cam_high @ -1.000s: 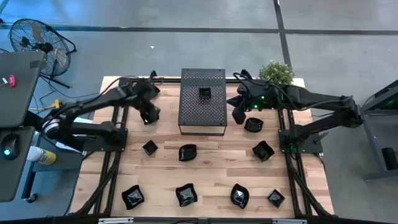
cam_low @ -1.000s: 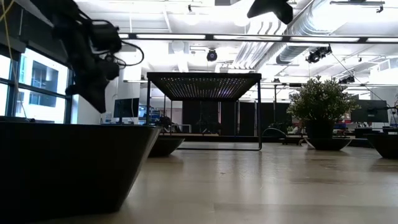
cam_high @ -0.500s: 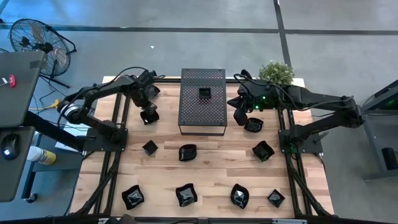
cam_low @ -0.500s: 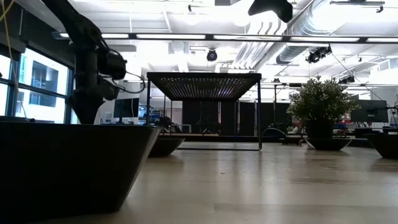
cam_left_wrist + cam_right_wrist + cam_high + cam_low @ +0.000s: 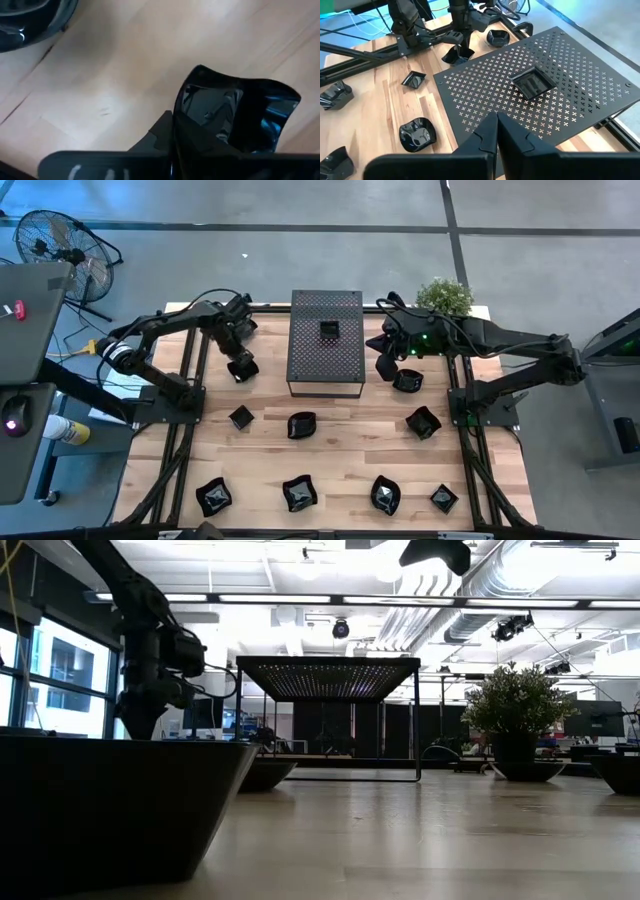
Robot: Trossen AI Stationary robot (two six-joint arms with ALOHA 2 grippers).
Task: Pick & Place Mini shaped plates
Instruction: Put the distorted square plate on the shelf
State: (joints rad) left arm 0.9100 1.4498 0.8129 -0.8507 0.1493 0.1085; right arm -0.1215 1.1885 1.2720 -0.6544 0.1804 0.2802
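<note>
Several glossy black mini shaped plates lie on the wooden table (image 5: 350,450). Two rows sit near the front, and another (image 5: 407,380) rests right of the perforated box (image 5: 325,355). One plate (image 5: 329,330) sits on the box top. My left gripper (image 5: 240,366) points straight down, left of the box, shut on a wavy plate (image 5: 235,112). My right gripper (image 5: 384,368) hangs shut and empty above the table by the box's right side. My left gripper comes from above, fingers pointing down, at the plate's rim (image 5: 181,107) on one side. One finger (image 5: 157,136) stands outside the wall; the other is lost against the black inside. The plate seems to sit flat on the table.
A potted plant (image 5: 444,295) stands at the far right corner. Black frame rails (image 5: 190,430) run along both table sides. Another plate (image 5: 497,36) lies just beyond my left gripper. In the low view a near plate (image 5: 110,810) blocks the left foreground.
My left gripper has gone down toward the plate left of the box and tipped from slanted to pointing straight down, while its arm swung toward the far edge. The plates have stayed where they were.
</note>
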